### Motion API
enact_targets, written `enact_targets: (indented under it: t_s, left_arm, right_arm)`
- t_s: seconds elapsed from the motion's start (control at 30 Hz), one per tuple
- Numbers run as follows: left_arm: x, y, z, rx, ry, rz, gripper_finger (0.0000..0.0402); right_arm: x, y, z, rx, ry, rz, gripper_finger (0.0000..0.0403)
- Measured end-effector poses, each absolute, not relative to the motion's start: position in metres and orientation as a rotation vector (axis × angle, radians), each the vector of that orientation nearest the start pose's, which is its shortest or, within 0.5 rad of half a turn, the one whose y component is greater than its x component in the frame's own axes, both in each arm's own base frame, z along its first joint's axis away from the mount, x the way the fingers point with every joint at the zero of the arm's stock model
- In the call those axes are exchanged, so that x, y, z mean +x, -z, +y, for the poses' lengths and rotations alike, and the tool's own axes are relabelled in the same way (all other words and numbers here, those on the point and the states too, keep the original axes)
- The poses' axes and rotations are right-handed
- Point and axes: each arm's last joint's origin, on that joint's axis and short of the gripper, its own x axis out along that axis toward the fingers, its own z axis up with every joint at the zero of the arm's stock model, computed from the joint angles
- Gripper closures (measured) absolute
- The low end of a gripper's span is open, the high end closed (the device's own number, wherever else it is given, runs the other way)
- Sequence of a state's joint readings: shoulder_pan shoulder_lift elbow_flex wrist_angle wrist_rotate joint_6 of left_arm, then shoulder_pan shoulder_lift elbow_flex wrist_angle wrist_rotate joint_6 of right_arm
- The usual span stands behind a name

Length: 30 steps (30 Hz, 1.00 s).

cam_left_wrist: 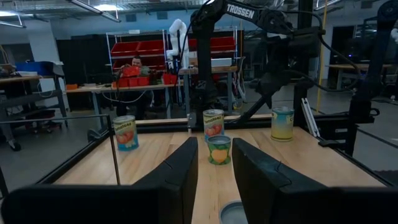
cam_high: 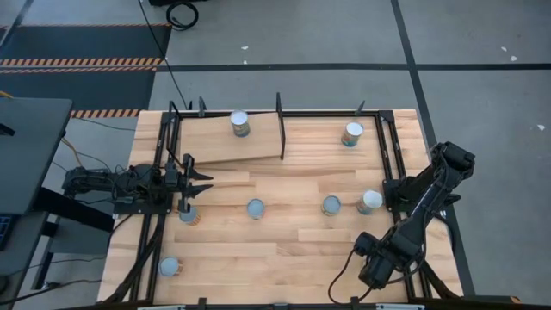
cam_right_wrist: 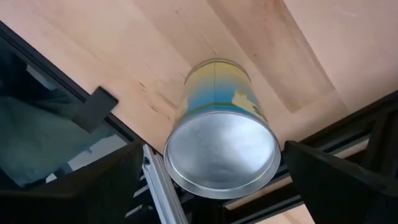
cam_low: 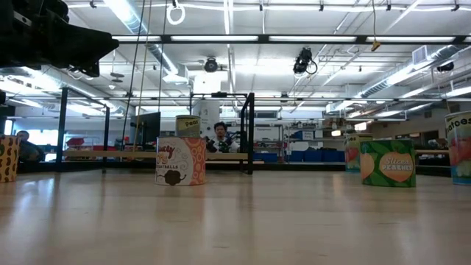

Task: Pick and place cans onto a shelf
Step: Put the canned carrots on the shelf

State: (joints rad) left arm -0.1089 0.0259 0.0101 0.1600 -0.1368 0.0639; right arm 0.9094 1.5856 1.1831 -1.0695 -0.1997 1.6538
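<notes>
Both arms are matte black, jointed, with black cables and white "TROSSEN" lettering on one link.

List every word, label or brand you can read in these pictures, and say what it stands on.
"TROSSEN": on the right arm, left wrist view.
"Sliced PEACHES": on the green can, low view.
"MEATBALLS": on the orange-patterned can, low view; the larger word above it is unclear.
"...atoes": cut-off word on the can at the picture's edge, low view.
Labels on the other cans are too small or blurred to read.
</notes>
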Motion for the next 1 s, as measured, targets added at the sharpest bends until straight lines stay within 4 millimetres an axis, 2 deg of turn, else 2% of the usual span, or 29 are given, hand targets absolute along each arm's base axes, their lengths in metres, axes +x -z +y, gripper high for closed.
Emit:
enact_targets:
  t_s: [0.13, 0.3, 0.47, 0.57, 0.7, 0.77, 0.87, 1.0]
  left_arm:
    - [0.097, -0.18, -0.007, 0.046, -0.032, -0.142, 0.0296]
    - [0.097, -0.18, -0.007, 0.046, -0.032, -0.142, 0.0296]
    - [0.097, -0.18, -0.007, 0.046, -0.032, -0.142, 0.0296]
    - [0.097, -0.18, -0.007, 0.046, -0.032, -0.142, 0.0296]
    - [0.097, -0.18, -0.007, 0.046, -0.032, -0.142, 0.0296]
    - [0.097, -0.18, -0.007, 0.046, -0.032, -0.142, 0.0296]
    - [0.097, -0.18, -0.007, 0.046, -0.033, -0.142, 0.0296]
    - [0.097, -0.18, -0.007, 0.046, -0.032, -0.142, 0.0296]
  right_arm:
    - [0.167, -0.228, 0.226, 0.7, 0.461, 1.658, 0.0007]
    - [0.165, -0.212, 0.229, 0.732, 0.422, 1.659, 0.0007]
    - [0.161, -0.207, 0.226, 0.717, 0.468, 1.68, 0.001]
    - [0.159, -0.207, 0.224, 0.696, 0.46, 1.731, 0.0024]
    - [0.158, -0.207, 0.223, 0.669, 0.431, 1.766, 0.0063]
    - [0.163, -0.208, 0.22, 0.655, 0.405, 1.764, 0.008]
    - [0.181, -0.213, 0.209, 0.635, 0.344, 1.725, 0.008]
    - [0.215, -0.231, 0.181, 0.582, 0.287, 1.651, 0.008]
